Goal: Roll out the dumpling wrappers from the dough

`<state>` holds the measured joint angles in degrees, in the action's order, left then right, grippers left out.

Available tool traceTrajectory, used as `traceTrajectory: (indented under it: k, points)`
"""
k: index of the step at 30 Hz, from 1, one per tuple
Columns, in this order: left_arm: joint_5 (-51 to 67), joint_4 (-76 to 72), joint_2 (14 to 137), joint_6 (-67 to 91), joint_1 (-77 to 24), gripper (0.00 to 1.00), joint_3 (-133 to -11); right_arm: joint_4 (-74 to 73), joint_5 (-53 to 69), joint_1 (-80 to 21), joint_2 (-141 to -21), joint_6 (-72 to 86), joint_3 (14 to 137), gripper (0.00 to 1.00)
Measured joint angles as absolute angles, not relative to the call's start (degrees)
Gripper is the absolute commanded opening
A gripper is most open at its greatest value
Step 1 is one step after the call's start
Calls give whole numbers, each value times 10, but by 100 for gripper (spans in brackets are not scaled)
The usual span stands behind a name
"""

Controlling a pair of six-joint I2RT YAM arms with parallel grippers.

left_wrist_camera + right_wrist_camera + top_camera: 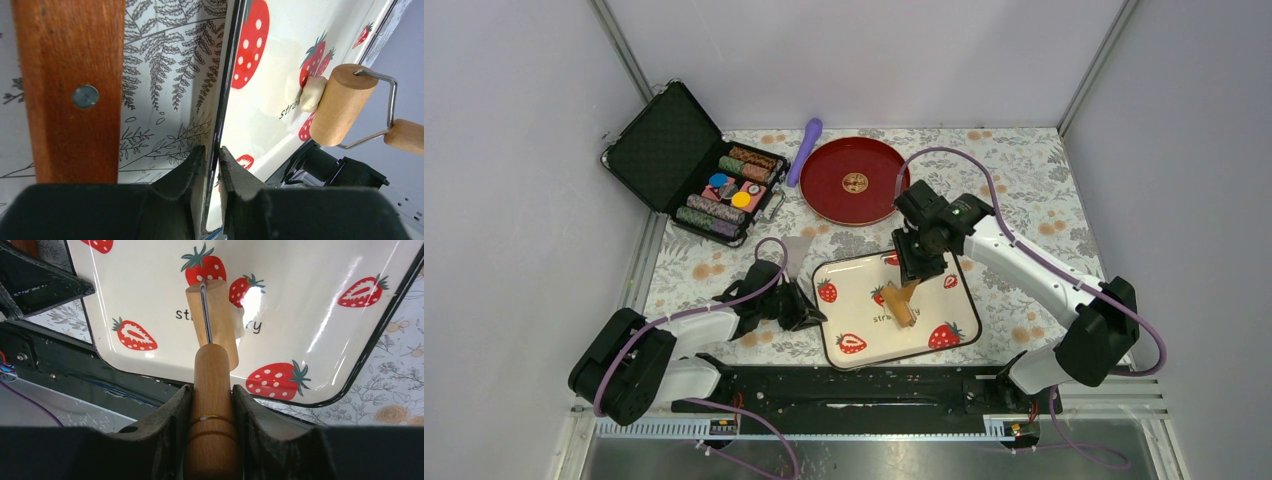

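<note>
A cream tray [861, 268] printed with strawberries lies near the front of the table. My left gripper [212, 150] is shut on its dark left rim [223, 100], one finger on each side. My right gripper [212, 390] is shut on the handle of a wooden roller [212, 320], whose drum rests on the tray [150, 285]. A small pale lump of dough [311, 94] lies against the drum [342, 104], by the printed word. In the right wrist view the dough [239, 322] peeks out at the drum's right side. No dumpling wrappers are in view.
A red round plate [855, 181] and a purple stick [805, 150] lie behind the tray. An open black case [694, 160] of coloured chips stands at the back left. A brown wooden strip [70, 90] fills the left of the left wrist view. The black base rail [864, 385] runs along the near edge.
</note>
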<state>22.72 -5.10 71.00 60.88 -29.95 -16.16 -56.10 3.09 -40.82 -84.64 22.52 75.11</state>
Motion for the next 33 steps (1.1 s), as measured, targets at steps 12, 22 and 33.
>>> traceTrajectory:
  k: [12, 22, 33]
  points:
    - [227, -48, 714, 608, -300, 16, -164, -535, 38, -408, -844, 236, 729, 0]
    - [227, -47, 714, 605, -300, 16, -165, -519, 26, -408, -838, 238, 716, 0]
    - [227, -47, 714, 604, -300, 15, -165, -454, 5, -408, -813, 235, 669, 0]
